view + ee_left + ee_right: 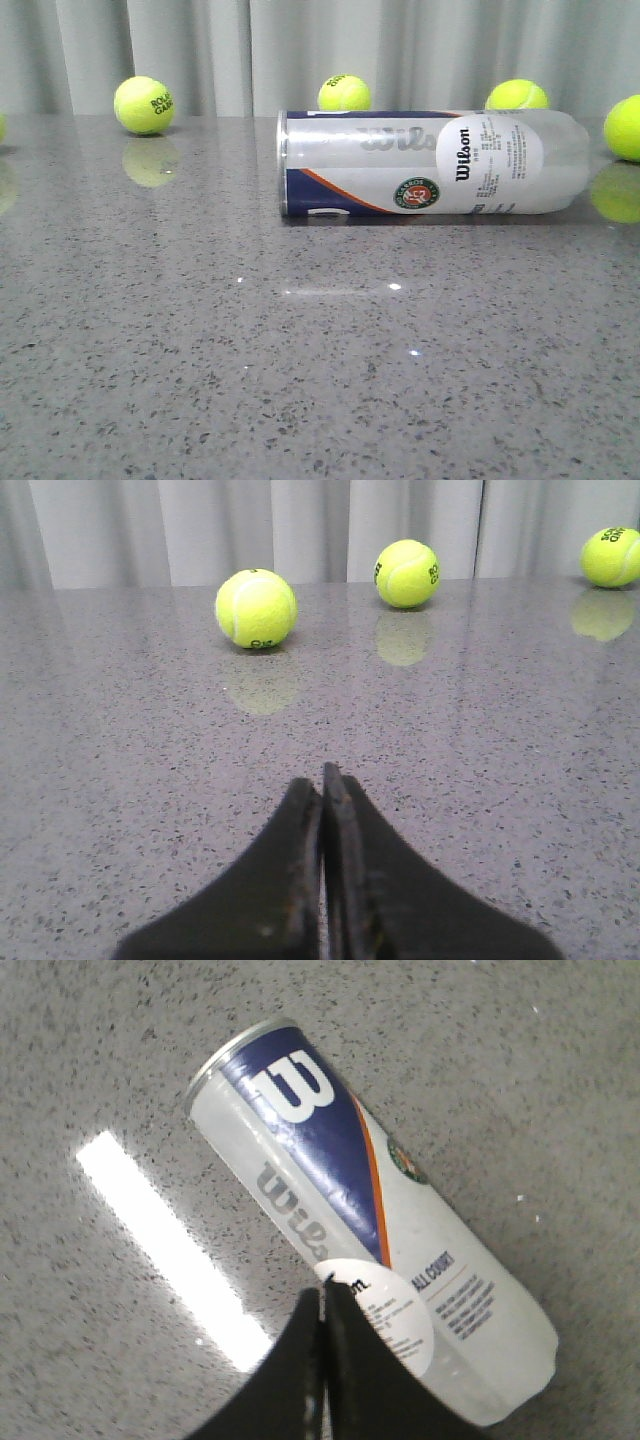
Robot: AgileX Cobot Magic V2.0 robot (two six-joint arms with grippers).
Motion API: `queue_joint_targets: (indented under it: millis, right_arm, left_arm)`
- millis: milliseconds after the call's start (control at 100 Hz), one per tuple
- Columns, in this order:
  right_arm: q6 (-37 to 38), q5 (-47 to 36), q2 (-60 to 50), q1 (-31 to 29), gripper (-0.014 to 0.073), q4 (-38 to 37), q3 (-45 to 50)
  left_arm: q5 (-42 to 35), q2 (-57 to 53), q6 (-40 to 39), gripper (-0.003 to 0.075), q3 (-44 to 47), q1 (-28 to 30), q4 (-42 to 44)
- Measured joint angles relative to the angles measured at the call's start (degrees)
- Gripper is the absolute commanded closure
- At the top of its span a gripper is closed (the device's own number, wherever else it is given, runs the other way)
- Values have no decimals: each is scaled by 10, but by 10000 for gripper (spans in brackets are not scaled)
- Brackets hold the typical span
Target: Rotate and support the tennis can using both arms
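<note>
The tennis can (430,162) lies on its side across the far middle of the grey table, its metal-rimmed end pointing left and its Wilson label facing forward. Neither arm shows in the front view. In the right wrist view the same tennis can (350,1200) lies slanted below my right gripper (322,1295), whose tips hover over the white label oval, shut and holding nothing. My left gripper (322,780) is shut too, low over bare table, with the can out of its view.
Yellow-green tennis balls ring the back of the table: one at far left (144,105), one behind the can (344,92), one at back right (516,95), one at the right edge (625,127). A white curtain (320,50) hangs behind.
</note>
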Motion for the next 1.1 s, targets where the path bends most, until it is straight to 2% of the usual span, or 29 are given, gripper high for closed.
queue_joint_targets:
  millis: [130,270,530,800,1100]
  right_arm:
    - [114,-49,-50,-2,653,0,48]
    - [165,-133,-121,-2,653,0,131]
    - [176,-288,-284,-2,653,-1,316]
    - [176,-421,-486,-2,653,-19,508]
    - [177,-460,-720,-2,653,-22,654]
  left_arm:
    - [0,0,0,739,0,0,0]
    - [0,0,0,739,0,0,0]
    - [-1,0,0,739,0,0,0]
    - [-75,0,0,739,0,0,0]
    - [-97,0,0,739,0,0,0]
